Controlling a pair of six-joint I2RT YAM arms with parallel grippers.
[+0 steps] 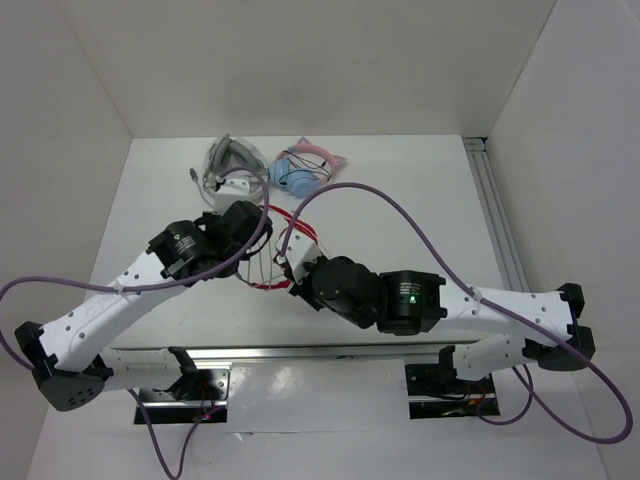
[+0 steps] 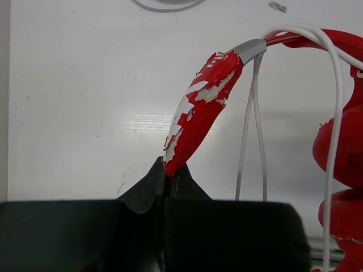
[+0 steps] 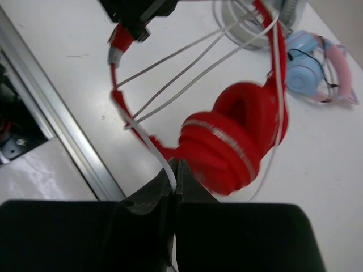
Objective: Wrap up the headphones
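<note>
The red headphones (image 3: 238,141) lie between my two arms, with the earcups folded together. Their headband (image 2: 198,110) has peeling red padding. My left gripper (image 2: 168,173) is shut on the end of that headband and holds it up; it also shows in the right wrist view (image 3: 131,31). My right gripper (image 3: 173,170) is shut on the thin white cable (image 3: 148,144). The cable runs in several strands (image 2: 252,136) across the headband and around the earcups. In the top view the headphones (image 1: 268,283) are mostly hidden under the arms.
Grey-white headphones (image 1: 228,162) and light-blue and pink cat-ear headphones (image 1: 305,168) lie at the back of the white table (image 1: 400,230). A metal rail (image 3: 62,147) runs along the table's near edge, another rail (image 1: 495,215) along the right side.
</note>
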